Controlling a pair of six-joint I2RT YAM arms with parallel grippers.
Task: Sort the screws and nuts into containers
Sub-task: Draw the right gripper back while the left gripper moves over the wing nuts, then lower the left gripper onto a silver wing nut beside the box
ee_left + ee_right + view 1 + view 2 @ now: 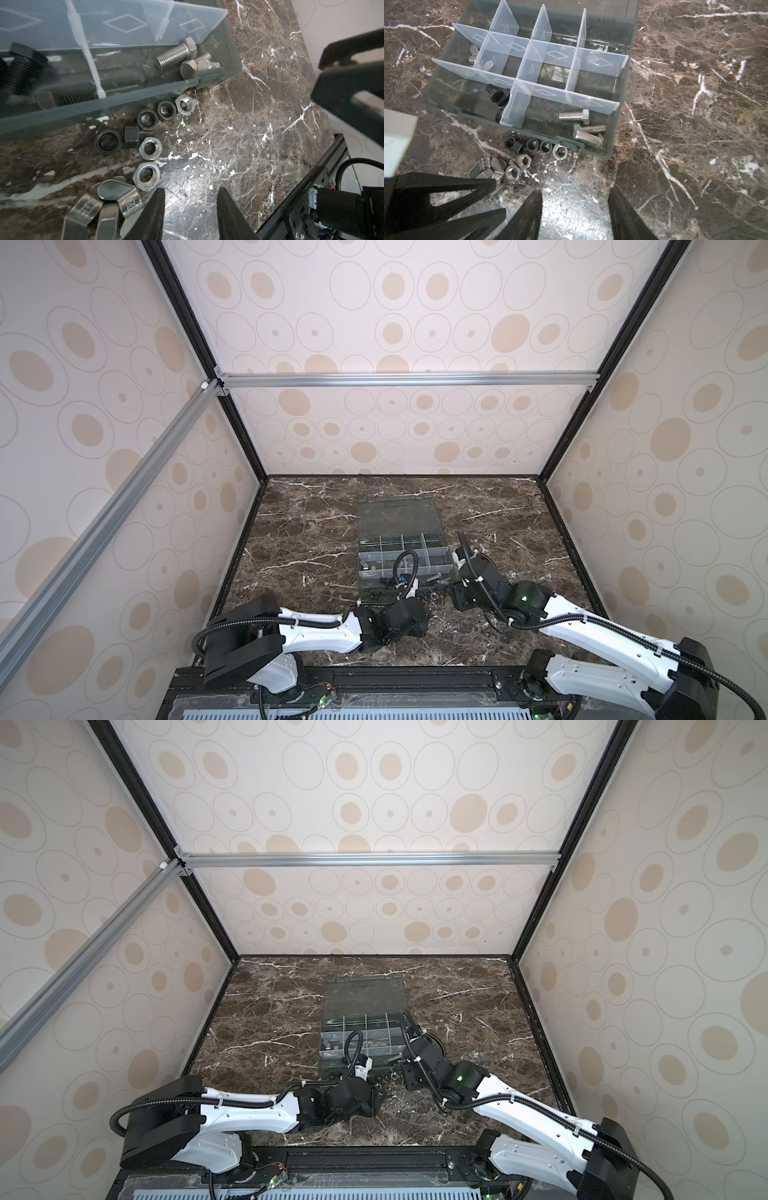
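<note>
Left gripper (pixel 192 199), jaws part-open and empty, with loose hex nuts (pixel 149 148) and wing nuts (pixel 112 193) just beside it and the organizer box (pixel 124 97) beyond; right gripper (pixel 574 199) likewise part-open, empty; advised: centre over nearest silver nut (pixel 146 176), pinch across flats.

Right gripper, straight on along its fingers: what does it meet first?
Likely the bare marble table just ahead of the right gripper, short of the organizer box front wall. Depth is unclear.
</note>
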